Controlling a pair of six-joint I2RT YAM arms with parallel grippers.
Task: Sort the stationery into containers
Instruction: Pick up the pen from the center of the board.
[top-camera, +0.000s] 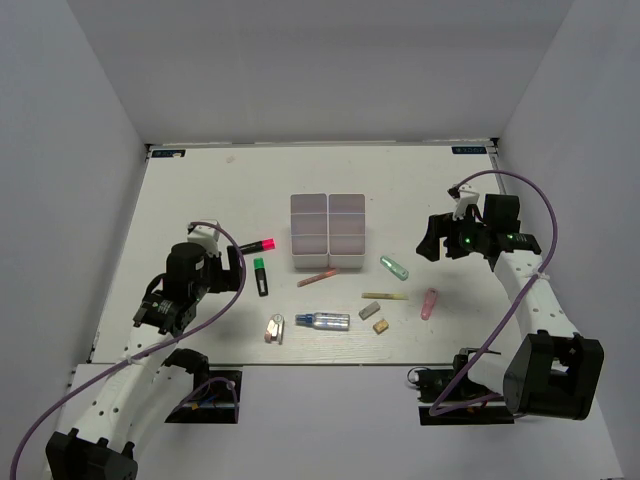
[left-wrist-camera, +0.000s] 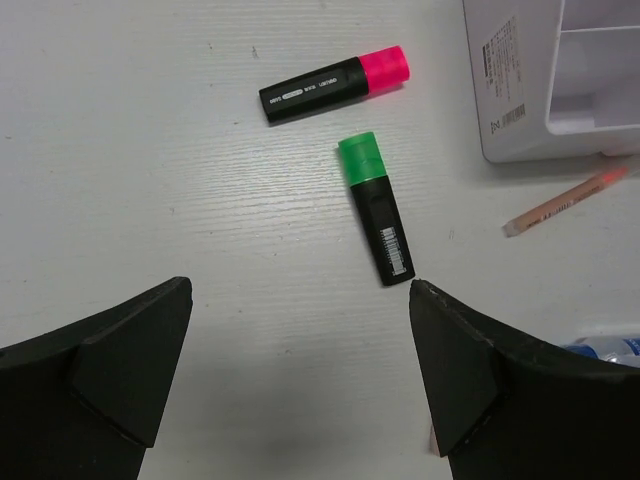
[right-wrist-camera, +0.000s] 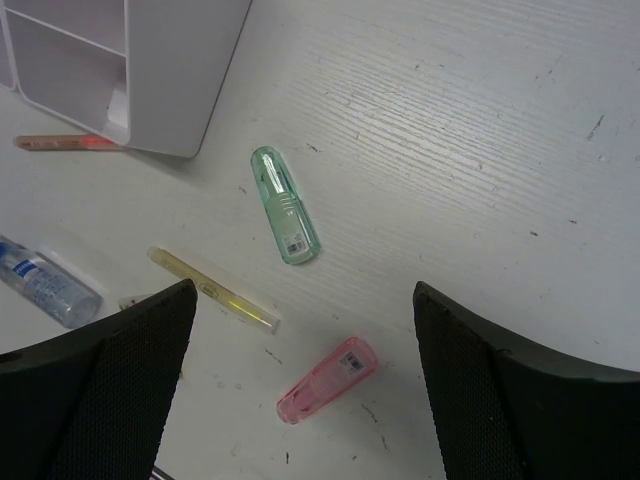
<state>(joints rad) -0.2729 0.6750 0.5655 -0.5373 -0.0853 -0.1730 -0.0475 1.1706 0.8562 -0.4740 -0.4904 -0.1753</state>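
Observation:
Two white containers stand side by side mid-table, their compartments holding nothing. The stationery lies in front of them. A red-capped marker and a green-capped marker lie just ahead of my left gripper, which hangs open over bare table. My right gripper is open above a pink capsule, with a green capsule and a yellow stick close by. A pink stick and a silver-blue tube lie between the arms.
Two small erasers sit right of the tube, and a small metallic item left of it. White walls enclose the table on three sides. The container's corner stands at the upper left of the right wrist view.

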